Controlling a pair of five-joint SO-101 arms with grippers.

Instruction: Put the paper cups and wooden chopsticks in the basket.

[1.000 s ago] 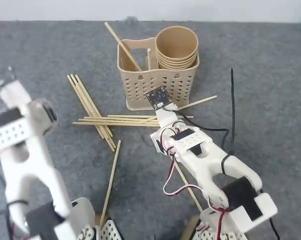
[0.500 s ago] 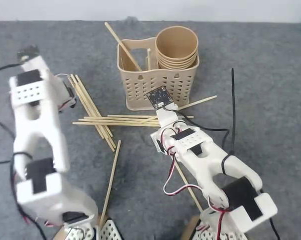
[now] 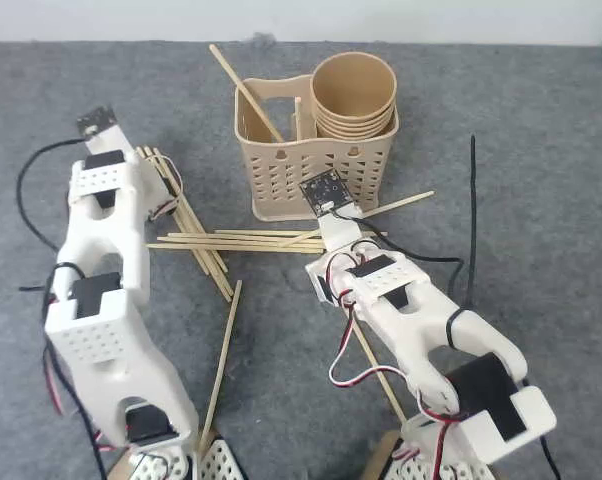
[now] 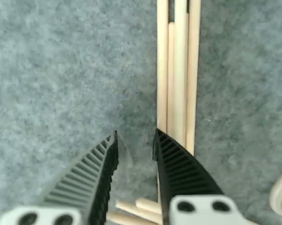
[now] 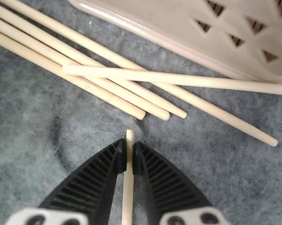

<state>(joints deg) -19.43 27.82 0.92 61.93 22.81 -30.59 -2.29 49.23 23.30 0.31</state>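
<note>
A tan slotted basket (image 3: 281, 175) is shown near the middle of the far edge of a grey surface (image 3: 521, 200). A stack of paper cups (image 3: 353, 90) is nested in the compartment nearer the right edge, and one leaning chopstick (image 3: 246, 85) is propped in the other. The cups are judged done, and the chopsticks are the step in hand, since most lie loose in front of the basket. A diagonal bundle (image 3: 186, 215) lies toward the left edge, and a crosswise group (image 3: 241, 240) crosses its near end. A lone stick (image 3: 224, 345) lies toward the near edge, and another stick (image 3: 401, 205) pokes out by the basket's right corner. The right gripper (image 5: 128, 147) is placed just in front of the basket, low over the surface, its fingers closed on the tip of a held chopstick (image 5: 128, 187). The left gripper (image 4: 134, 140) is placed at the diagonal bundle. Its fingers are parted a little with only grey surface between them, one finger lies against the outermost stick, and nothing is gripped. For the right arm, a lift is judged to be called for, with the stick tipped upright over the basket's rim before release. For the left arm, the fingers would need shifting sideways so that one stick is straddled before closing.
</note>
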